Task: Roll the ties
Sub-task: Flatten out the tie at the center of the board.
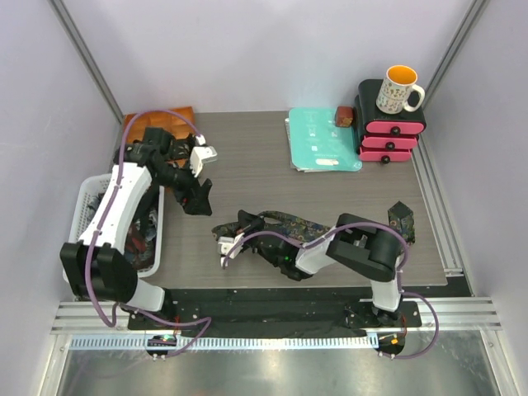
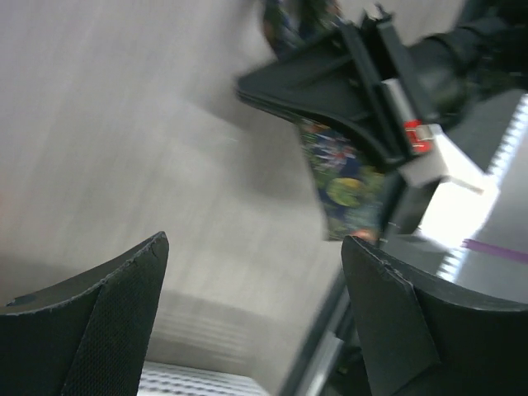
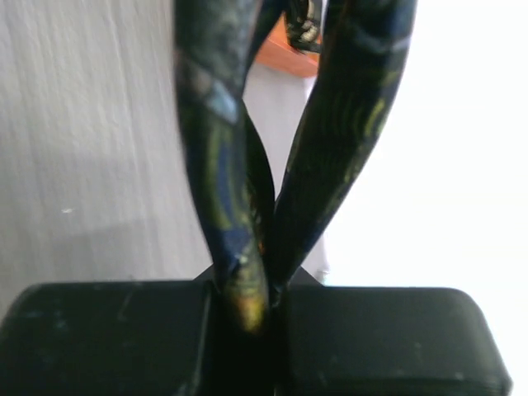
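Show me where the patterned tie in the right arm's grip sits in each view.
Top external: the tie lies across the table's near middle.
Left wrist: tie upper right of centre, beyond the open left fingers.
Right wrist: tie as two strands rising from bottom centre.
Shared landmark: the right fingers clamped on it, seen in both wrist views; the grey table shows in all three.
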You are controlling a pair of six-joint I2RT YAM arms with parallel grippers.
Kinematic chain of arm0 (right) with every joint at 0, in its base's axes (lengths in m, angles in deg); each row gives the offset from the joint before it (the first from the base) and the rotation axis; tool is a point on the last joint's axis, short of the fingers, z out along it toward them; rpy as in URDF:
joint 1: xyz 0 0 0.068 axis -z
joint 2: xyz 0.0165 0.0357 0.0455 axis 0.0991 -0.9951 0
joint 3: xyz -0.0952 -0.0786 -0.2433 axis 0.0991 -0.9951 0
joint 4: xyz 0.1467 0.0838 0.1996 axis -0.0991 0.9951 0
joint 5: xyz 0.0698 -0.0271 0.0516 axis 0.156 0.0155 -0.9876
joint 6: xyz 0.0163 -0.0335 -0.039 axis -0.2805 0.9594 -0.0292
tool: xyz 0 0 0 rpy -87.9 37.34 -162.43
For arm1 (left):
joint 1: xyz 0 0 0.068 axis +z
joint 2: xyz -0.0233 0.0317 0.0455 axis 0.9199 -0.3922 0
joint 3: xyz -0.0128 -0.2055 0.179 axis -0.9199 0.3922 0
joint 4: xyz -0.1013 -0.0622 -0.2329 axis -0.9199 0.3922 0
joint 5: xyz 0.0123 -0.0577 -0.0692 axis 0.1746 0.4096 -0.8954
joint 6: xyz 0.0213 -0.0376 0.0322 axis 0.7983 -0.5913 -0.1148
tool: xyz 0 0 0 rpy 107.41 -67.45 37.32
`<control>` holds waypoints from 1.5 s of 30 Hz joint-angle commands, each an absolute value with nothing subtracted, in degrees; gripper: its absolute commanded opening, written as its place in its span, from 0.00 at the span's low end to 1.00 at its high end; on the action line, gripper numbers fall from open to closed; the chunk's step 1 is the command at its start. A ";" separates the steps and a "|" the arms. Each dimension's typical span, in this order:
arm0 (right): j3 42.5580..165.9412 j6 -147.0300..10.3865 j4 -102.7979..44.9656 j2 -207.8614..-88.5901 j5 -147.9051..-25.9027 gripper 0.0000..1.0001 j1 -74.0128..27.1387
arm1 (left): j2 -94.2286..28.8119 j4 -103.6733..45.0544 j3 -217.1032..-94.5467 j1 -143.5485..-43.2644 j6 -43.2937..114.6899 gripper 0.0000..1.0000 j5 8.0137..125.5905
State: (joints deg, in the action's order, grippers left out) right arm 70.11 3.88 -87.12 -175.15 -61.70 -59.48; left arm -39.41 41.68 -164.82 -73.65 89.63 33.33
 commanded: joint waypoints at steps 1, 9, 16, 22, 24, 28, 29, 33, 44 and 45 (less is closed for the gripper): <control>69.75 18.53 -114.65 -180.60 -56.41 0.01 -59.88 | -42.37 52.77 -166.45 -74.99 85.97 0.85 30.41; 70.80 22.69 -121.44 -184.83 -56.06 0.01 -60.49 | -49.14 51.81 -165.48 -76.48 79.80 0.86 28.74; 71.77 24.54 -123.82 -186.24 -55.71 0.01 -60.84 | -53.54 47.59 -163.99 -80.26 73.83 0.87 32.52; 71.77 24.89 -123.99 -185.54 -55.27 0.01 -60.93 | -57.75 44.42 -162.50 -81.85 71.18 0.85 35.78; 71.94 24.98 -123.99 -185.45 -55.27 0.01 -60.93 | -59.42 44.86 -162.14 -82.29 70.92 0.83 35.08; 72.21 24.98 -123.99 -184.92 -55.01 0.01 -61.11 | -61.18 42.85 -161.35 -83.52 68.29 0.82 34.28; 72.21 24.98 -123.99 -184.83 -55.01 0.01 -61.28 | -61.89 42.58 -161.44 -83.69 67.85 0.81 34.11; 72.21 25.24 -123.91 -184.48 -55.01 0.01 -61.46 | -65.31 43.10 -162.40 -84.22 66.53 0.72 32.44; 71.86 25.68 -123.03 -183.60 -53.86 0.03 -61.55 | -69.71 47.06 -163.37 -84.31 67.05 0.23 27.70; 71.60 25.68 -122.94 -183.34 -53.78 0.06 -61.46 | -69.89 47.84 -163.63 -84.31 67.40 0.18 26.91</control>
